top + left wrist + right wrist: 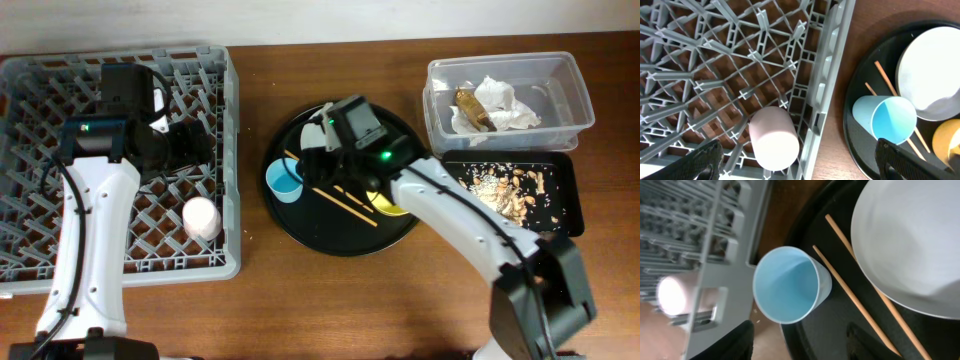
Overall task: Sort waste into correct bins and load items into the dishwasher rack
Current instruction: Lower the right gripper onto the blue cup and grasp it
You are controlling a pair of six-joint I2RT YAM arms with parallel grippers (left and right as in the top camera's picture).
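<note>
The grey dishwasher rack point(40, 265) fills the left side. A pink cup point(202, 218) lies in it near its right wall, and it also shows in the left wrist view point(772, 140). My left gripper point(193, 148) is open and empty above the rack point(730, 60), behind the pink cup. My right gripper point(316, 150) is open and empty just above the light blue cup point(285, 181) point(786, 285), which stands upright. Beside it lie the chopsticks point(345, 201) point(855, 295), the pale plate point(910, 245) point(935, 70) and the yellow bowl point(394, 207).
These items sit on a large round black tray point(300, 228). At the right, a clear tub point(577, 92) holds the white napkin point(503, 100) and the brown wrapper point(472, 107). In front of it, the shallow black tray point(566, 168) holds the noodle scraps point(505, 190).
</note>
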